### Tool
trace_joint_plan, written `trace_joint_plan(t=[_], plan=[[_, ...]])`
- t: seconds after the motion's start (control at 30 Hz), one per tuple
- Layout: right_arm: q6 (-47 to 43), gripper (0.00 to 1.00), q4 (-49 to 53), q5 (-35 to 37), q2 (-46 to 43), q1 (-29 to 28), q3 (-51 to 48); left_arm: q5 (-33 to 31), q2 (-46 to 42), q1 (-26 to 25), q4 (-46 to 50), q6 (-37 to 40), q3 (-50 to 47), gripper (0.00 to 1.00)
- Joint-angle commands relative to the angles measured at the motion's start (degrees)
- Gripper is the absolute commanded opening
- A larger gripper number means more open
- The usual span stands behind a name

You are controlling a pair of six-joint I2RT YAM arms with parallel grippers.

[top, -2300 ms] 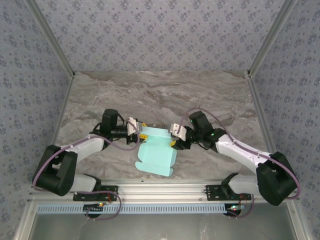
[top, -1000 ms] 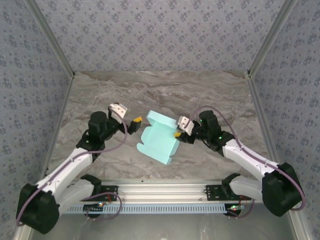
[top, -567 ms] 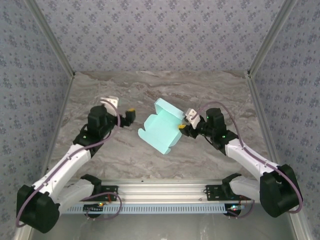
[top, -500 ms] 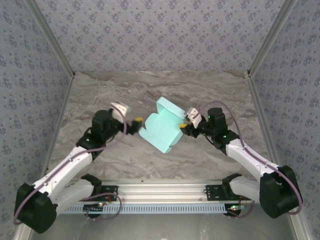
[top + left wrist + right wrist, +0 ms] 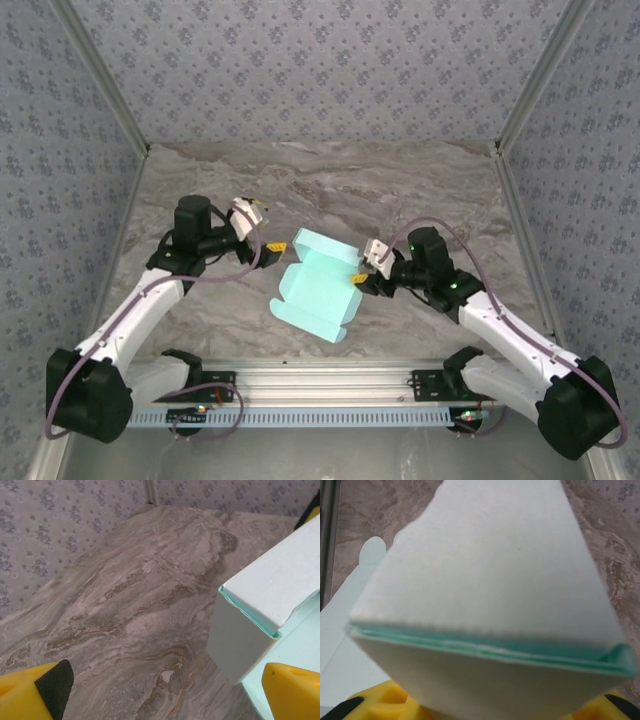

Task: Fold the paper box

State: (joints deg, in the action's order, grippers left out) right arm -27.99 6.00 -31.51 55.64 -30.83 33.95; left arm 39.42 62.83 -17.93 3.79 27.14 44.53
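The paper box [image 5: 312, 287] is a mint card piece, partly folded, with a raised wall along its far edge and a flat panel reaching toward the near edge. My right gripper [image 5: 361, 273] is shut on its right side; in the right wrist view the box's folded wall [image 5: 485, 580] lies over the yellow fingers [image 5: 385, 705]. My left gripper [image 5: 262, 231] stands open just left of the box's far-left corner, not touching it. In the left wrist view that corner [image 5: 250, 630] sits right of centre, and my left gripper [image 5: 165, 692] has only bare table between its fingertips [image 5: 35, 692].
The marble table [image 5: 320, 190] is walled by patterned panels at the back and both sides. A metal rail [image 5: 320, 380] runs along the near edge, where both arm bases stand.
My left gripper has let go of the box's left edge and drawn back to the left. My right gripper lifted and tilted the box, then brought it lower and nearer.
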Motion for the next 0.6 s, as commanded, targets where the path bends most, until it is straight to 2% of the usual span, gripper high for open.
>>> trace_joint_plan(t=[0.0, 0.07, 0.17, 0.37, 0.57], plan=[[-4.02, 0.12, 1.86, -1.54, 0.3, -1.46, 2.78, 6.85, 1.95, 0.18, 7.77, 10.53, 2.31, 0.98], [-4.87, 0.12, 1.65, -0.92, 0.85, -2.57, 2.91, 8.89, 2.56, 0.03, 10.28, 17.81, 2.24, 0.97], [-6.26, 0.12, 1.09, -0.76, 2.01, -3.5, 2.97, 9.82, 3.67, -0.3, 8.12, 17.89, 1.04, 0.95], [-8.48, 0.13, 0.5, -4.77, 3.48, -3.49, 3.53, 12.79, 6.68, -1.1, 7.93, 19.79, 1.44, 0.97], [-9.7, 0.13, 2.11, -6.67, 3.55, -1.04, 4.01, 13.25, 6.23, -1.84, 9.69, 20.22, 0.65, 0.98]])
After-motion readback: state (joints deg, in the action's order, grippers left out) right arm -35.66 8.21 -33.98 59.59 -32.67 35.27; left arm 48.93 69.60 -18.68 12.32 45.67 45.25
